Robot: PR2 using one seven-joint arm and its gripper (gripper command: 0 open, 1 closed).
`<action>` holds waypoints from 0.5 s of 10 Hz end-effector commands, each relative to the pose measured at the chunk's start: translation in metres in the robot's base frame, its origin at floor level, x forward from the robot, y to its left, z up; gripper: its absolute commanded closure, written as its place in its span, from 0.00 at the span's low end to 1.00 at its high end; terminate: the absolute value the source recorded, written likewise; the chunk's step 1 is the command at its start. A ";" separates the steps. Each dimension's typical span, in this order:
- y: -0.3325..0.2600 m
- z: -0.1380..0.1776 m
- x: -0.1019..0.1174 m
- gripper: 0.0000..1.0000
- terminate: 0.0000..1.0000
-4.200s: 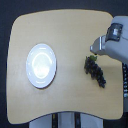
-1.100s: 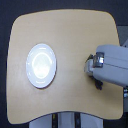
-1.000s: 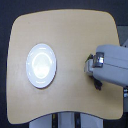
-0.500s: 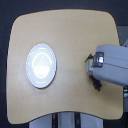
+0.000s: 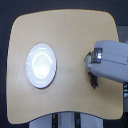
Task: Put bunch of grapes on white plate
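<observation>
We see the gripper (image 5: pixel 90 64) low over the grapes (image 5: pixel 92 80), near the table's (image 5: pixel 70 35) edge on the exterior view's right, well apart from the plate (image 5: pixel 41 65). The arm hides most of the bunch; only a dark bit shows below it. We cannot tell whether the fingers are spread or closed. We judge the bunch light, soft and lumpy, easily crushed; we would pinch gently across its middle.
</observation>
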 end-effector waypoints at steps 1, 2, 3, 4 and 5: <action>0.023 0.078 0.022 1.00 0.00; 0.030 0.096 0.026 1.00 0.00; 0.042 0.117 0.029 1.00 0.00; 0.051 0.127 0.032 1.00 0.00; 0.066 0.139 0.032 1.00 0.00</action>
